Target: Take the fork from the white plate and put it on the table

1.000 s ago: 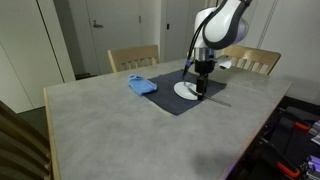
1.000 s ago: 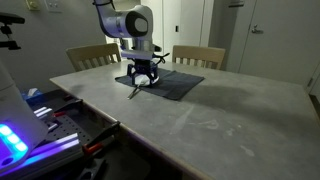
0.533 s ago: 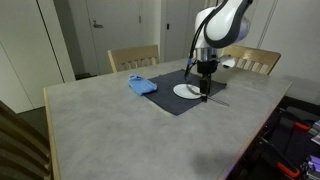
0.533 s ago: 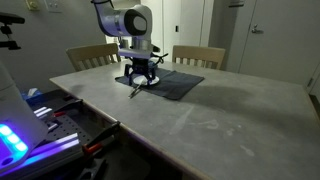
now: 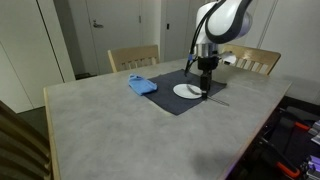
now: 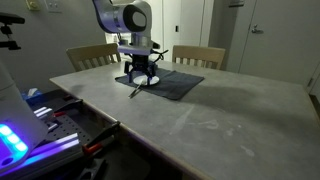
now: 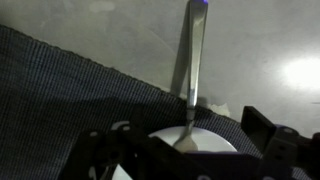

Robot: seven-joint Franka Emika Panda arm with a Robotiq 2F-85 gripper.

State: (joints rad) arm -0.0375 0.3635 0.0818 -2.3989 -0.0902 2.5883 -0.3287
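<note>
Fork (image 7: 192, 60): likely light, stiff, slippery metal; take hold mid-handle. My tool (image 7: 185, 140): jaws apart, empty.

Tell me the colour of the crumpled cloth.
The cloth is blue; an exterior view shows it best.

Dining room: large table (image 5: 100, 125), wooden chairs (image 5: 133, 57)

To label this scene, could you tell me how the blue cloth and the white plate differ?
The blue cloth is a rumpled heap; the white plate is a flat round disc. The cloth lies away from the arm, while the plate sits under the open gripper with one end of the fork over it. The cloth is at a corner of the dark mat, the plate nearer its middle. Both seem to rest on it.
</note>
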